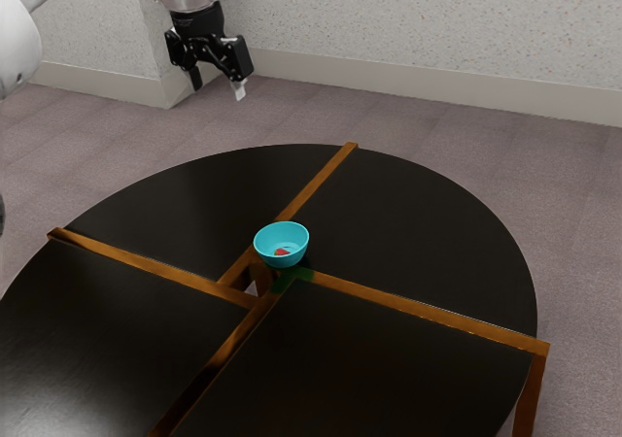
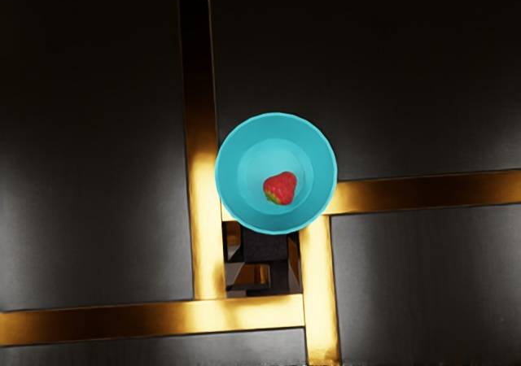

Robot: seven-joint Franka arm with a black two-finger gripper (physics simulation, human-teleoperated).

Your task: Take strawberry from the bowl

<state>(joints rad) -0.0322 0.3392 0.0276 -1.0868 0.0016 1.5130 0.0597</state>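
Judged as the approach step, with a wide-set, empty gripper (image 1: 218, 84) at the exterior view's upper left and the strawberry (image 2: 280, 188) low inside the bowl (image 1: 282, 232) near centre, and next calling for travel over the bowl, descent inside and closure on the strawberry.

one strawberry (image 2: 281, 188), one bowl (image 2: 234, 169), one table (image 1: 418, 223)

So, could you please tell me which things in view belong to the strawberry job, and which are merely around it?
For the job:
strawberry
turquoise bowl, which holds it
open gripper

Merely around:
round black table with wooden strips
floor
speckled wall
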